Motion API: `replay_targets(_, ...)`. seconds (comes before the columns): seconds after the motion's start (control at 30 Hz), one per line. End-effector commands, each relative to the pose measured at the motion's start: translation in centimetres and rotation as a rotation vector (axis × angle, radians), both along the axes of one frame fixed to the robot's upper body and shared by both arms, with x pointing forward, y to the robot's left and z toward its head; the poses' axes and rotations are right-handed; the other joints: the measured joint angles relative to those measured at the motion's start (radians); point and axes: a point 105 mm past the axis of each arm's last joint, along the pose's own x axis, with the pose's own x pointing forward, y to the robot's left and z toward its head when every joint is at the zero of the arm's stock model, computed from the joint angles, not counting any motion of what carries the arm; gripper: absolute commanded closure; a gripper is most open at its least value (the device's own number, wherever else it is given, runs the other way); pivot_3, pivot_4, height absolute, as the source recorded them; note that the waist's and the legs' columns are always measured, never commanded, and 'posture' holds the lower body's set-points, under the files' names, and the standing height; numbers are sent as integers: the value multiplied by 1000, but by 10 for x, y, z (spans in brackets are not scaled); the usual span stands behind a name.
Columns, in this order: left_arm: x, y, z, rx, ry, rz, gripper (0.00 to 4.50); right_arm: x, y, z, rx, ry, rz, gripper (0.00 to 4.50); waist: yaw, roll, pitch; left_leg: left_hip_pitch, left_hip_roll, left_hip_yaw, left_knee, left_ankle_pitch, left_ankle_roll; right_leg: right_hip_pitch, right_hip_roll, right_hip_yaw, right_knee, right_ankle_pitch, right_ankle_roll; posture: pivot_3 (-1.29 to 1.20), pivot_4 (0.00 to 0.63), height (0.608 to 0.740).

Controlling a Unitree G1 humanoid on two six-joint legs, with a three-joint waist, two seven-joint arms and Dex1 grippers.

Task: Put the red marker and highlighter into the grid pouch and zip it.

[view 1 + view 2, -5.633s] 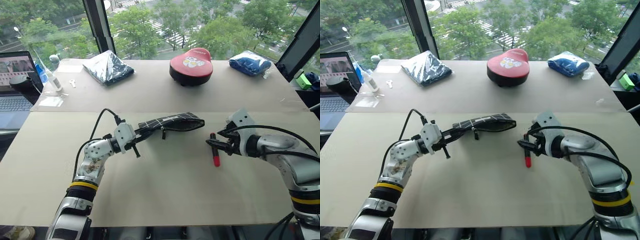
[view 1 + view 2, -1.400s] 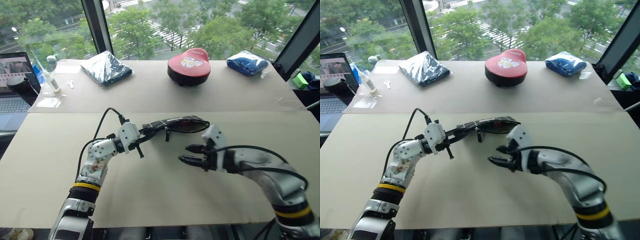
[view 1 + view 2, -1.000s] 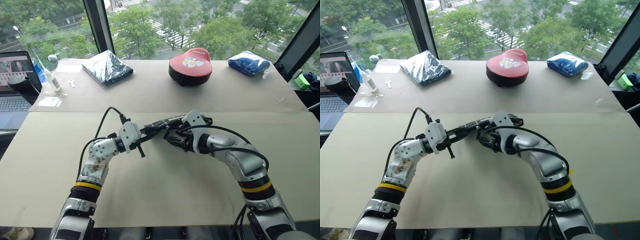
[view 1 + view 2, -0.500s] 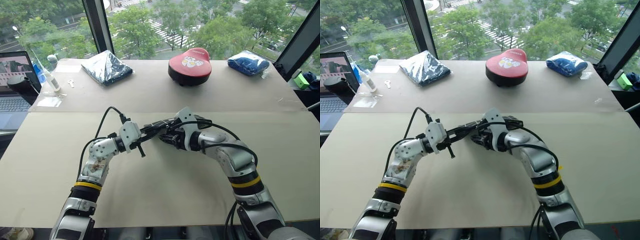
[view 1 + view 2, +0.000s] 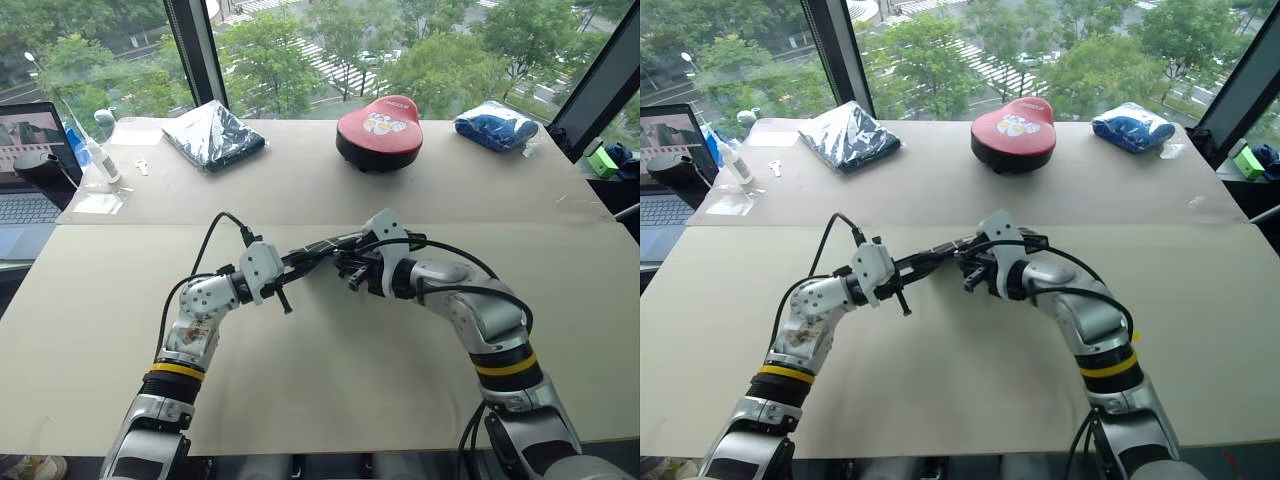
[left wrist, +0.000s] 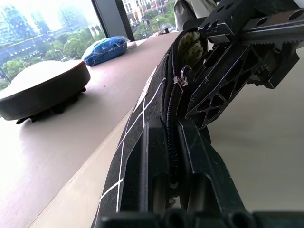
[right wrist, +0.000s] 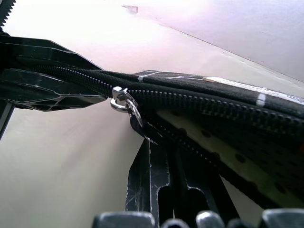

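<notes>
The grid pouch (image 5: 320, 247) hangs level above the table between both grippers, zipper edge up. My left gripper (image 5: 287, 266) is shut on the pouch's left end, its fingers (image 6: 156, 156) clamped on either side of the zipper. My right gripper (image 5: 350, 271) is shut on the black pull cord under the metal zipper slider (image 7: 121, 98), near the pouch's middle. To the right of the slider the zipper gapes and the pale dotted lining (image 7: 223, 152) shows. The red marker and the highlighter are hidden.
A red rounded case (image 5: 380, 130) stands at the back middle, with a dark folded bag (image 5: 213, 132) at the back left and a blue bundle (image 5: 497, 127) at the back right. A laptop (image 5: 30, 170) and a small bottle (image 5: 103, 152) sit at the far left.
My right gripper, which held the red marker beside the pouch earlier, has since come to the pouch's middle with open fingers and shut on the zipper pull. The left gripper has moved slightly to the right.
</notes>
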Motion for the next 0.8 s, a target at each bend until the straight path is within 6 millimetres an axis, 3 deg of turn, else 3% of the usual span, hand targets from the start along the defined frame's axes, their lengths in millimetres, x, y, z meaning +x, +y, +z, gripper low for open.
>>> replay_targets(0.03, 1, -2, 12, -22, -40, -6, 4500, -12, -33, 6, -47, -9, -5, 4486, 3, 0, 0, 0, 0, 0, 0, 0, 0, 0, 0, 0, 0, 0, 0, 0, 150, 740)
replay_targets(0.17, 1, -2, 10, -23, -36, -8, 4500, -19, -84, 1, -161, -2, -80, 4486, 3, 0, 0, 0, -1, 0, 1, -1, 2, 2, -1, 0, -2, 0, 0, 0, 150, 740)
replay_targets(0.3, 1, -1, 9, -23, -33, -9, 4500, -23, -113, 2, -206, 4, -123, 4486, -1, 0, 0, 0, 1, 0, 1, -2, 3, 1, 0, 0, -2, 0, 0, 0, 150, 740)
replay_targets(0.53, 1, -3, 7, -25, -29, -19, 4500, -21, -125, 3, -236, -10, -157, 4486, 1, 0, 0, 1, 2, 1, 1, -2, 3, 2, 1, 1, -2, 0, 0, 0, 150, 740)
replay_targets(0.8, 1, 2, 6, -15, -31, -14, 4500, -13, -159, 11, -239, -20, -266, 4486, 6, 0, 0, 0, 1, 1, 2, -2, 4, 2, 0, 1, -2, 0, 0, 0, 150, 740)
